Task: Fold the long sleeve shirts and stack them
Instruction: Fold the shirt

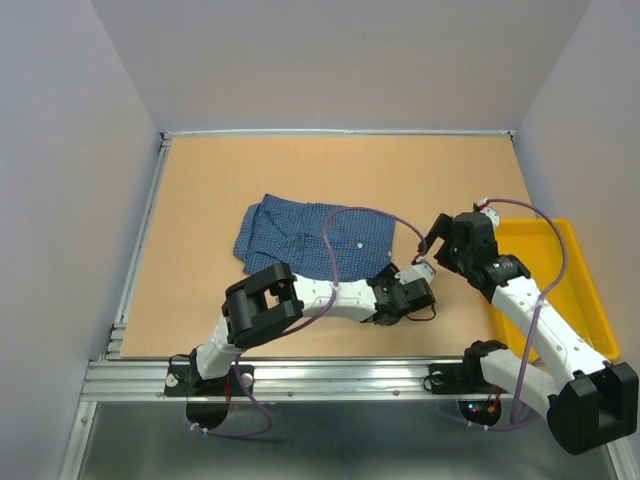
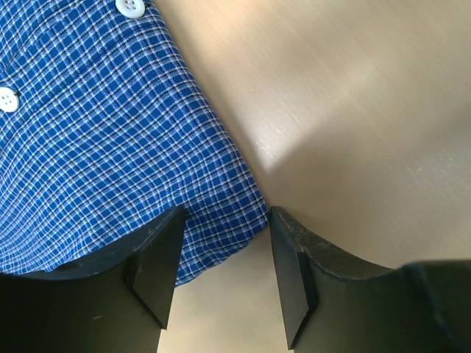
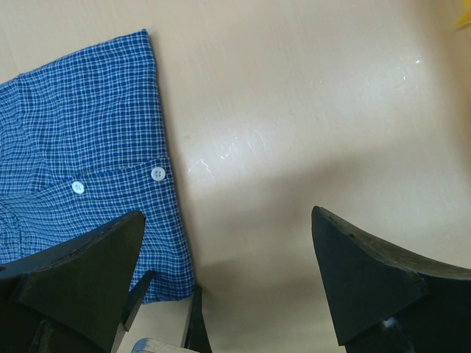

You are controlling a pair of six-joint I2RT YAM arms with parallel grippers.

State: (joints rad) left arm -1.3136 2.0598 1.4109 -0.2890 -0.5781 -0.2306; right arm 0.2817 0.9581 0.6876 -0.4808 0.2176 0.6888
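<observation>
Blue fine-checked woven cotton button-up shirt (image 1: 310, 235) (image 2: 110, 147) (image 3: 81, 147), folded to a flat rectangle, 2 small white buttons showing, lying mid-table on tan wooden tabletop (image 1: 200, 180). Left gripper (image 1: 408, 297) (image 2: 227, 217) parted astride its corner, unclamped. Right gripper (image 1: 432, 248) (image 3: 228, 217) spread wide nearby, grasping nothing.

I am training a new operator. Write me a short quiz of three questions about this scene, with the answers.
1. True or false: the blue checked shirt lies on the table, outside the yellow tray.
2. The left tool is placed at which part of the shirt? A its collar; B one of its corners; C a button.
3. Fill in: the right tool is wide ___ and holds nothing.

Key: 1 true; 2 B; 3 open.
</observation>
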